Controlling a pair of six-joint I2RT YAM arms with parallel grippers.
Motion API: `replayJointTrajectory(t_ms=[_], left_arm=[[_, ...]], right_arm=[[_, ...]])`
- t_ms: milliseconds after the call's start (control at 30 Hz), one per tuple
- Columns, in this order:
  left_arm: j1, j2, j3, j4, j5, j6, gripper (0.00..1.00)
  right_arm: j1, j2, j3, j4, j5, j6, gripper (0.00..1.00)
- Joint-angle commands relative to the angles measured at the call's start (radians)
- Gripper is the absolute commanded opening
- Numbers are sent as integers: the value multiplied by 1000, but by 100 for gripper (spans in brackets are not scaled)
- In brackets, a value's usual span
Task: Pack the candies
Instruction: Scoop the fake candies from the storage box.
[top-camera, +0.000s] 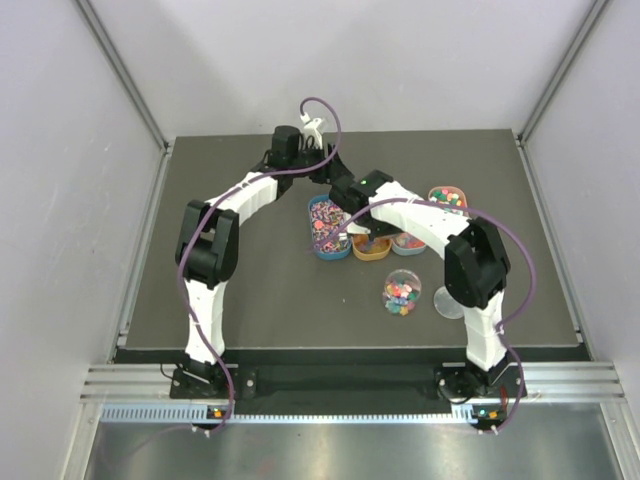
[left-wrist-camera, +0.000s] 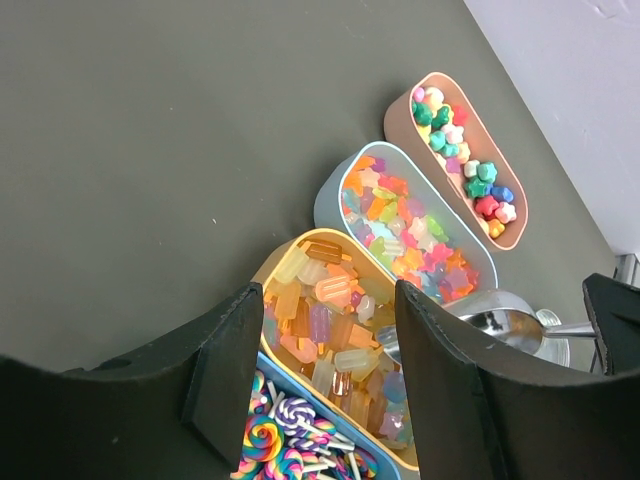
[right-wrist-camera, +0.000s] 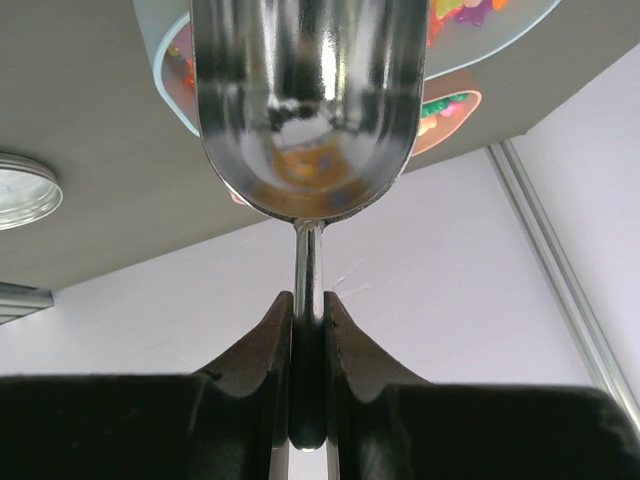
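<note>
Many small candies (left-wrist-camera: 400, 215) fill four oval trays (left-wrist-camera: 330, 195) set side by side, right of centre on the table (top-camera: 250, 300). More sit in the clear round jar (top-camera: 402, 292) nearby, with its lid (top-camera: 450, 302) flat just beside it. Right gripper (right-wrist-camera: 308, 312) pinches the thin handle of the silver scoop (right-wrist-camera: 305, 100), bowl close to the pale blue tray; left gripper (left-wrist-camera: 328, 300) hangs over the trays, fingers spread, holding nothing.

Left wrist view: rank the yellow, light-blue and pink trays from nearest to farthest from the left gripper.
1. Yellow tray: directly ahead of the left gripper, at the bottom of the view.
2. Light-blue tray: next beyond it, up and to the right.
3. Pink tray: farthest, at the upper right.
</note>
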Motion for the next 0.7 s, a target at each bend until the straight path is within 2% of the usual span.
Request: replayJointTrajectory(t_ms=[0,467,667], left_arm=[[-2,-5,13,56,21,-1,60],[-14,0,-47,88,51,-31,59],[-32,-15,-57,85,47,-23,59]], right_arm=[[15,17,21,-134,-99,-24,0],[-68,41,-10,-137,-458,154,0],[-143,83,-21,-137,-539,226,0]])
